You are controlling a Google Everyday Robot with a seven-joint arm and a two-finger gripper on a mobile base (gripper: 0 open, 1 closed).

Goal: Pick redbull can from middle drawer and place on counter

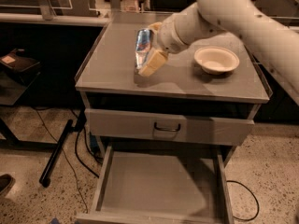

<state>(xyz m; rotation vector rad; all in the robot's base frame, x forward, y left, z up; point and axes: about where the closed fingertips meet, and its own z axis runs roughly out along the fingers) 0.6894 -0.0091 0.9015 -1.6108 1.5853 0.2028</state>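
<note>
Over the left half of the counter (pixel 110 71), the gripper (pixel 148 55) has the redbull can (pixel 142 45) clamped between its tan fingers (pixel 152 63). The can stands nearly upright, leaning a touch, its base right down at the surface; whether it's touching, I can't tell. The white arm (pixel 233 10) reaches in from the upper right. A pale bowl (pixel 216 59) sits off to the can's right, well apart. Below, the drawer front with a loop handle (pixel 167 127) is closed, and the middle drawer (pixel 159 183) is pulled out, floor bare.
</note>
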